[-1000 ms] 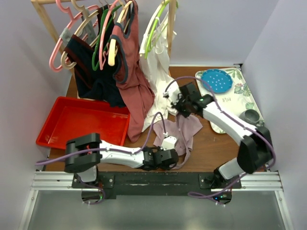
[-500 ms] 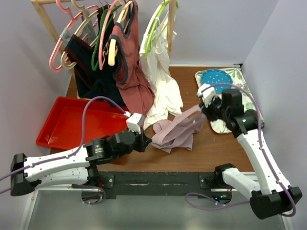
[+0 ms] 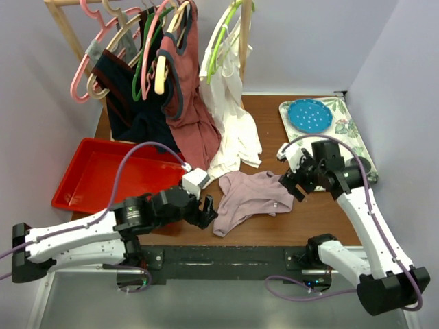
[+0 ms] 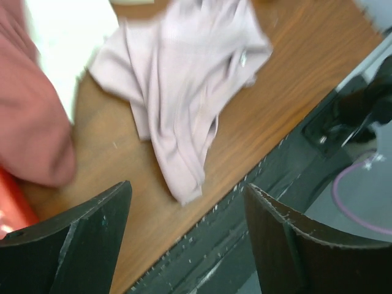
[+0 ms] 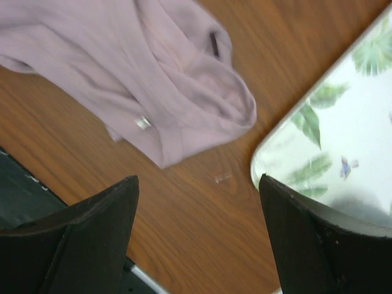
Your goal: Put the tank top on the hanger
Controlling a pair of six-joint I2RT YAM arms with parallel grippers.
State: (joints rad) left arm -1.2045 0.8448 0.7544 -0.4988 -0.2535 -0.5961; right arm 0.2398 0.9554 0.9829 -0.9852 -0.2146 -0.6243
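The pale mauve tank top [image 3: 250,197] lies loose and crumpled on the brown table, between my two grippers and held by neither. My left gripper [image 3: 206,211] is open just off its left edge. In the left wrist view the tank top [image 4: 184,79] lies beyond my open left gripper [image 4: 187,187], whose jaws are empty. My right gripper [image 3: 291,184] is open at the garment's right edge. In the right wrist view the tank top [image 5: 153,79] sits ahead of my empty right gripper [image 5: 197,180]. The salmon-pink hanger [image 3: 84,65] hangs bare on the wooden rack at the back left.
A red bin [image 3: 116,175] sits at the left. On the rack hang a rust-red tank top [image 3: 195,116], dark clothes, a white garment [image 3: 230,130] and a lime-green hanger [image 3: 223,34]. A leaf-patterned tray [image 3: 343,133] with a blue plate [image 3: 310,115] stands at the right.
Both grippers have opened and let go of the tank top, which was stretched between them and now lies on the table. The right gripper rose slightly higher.
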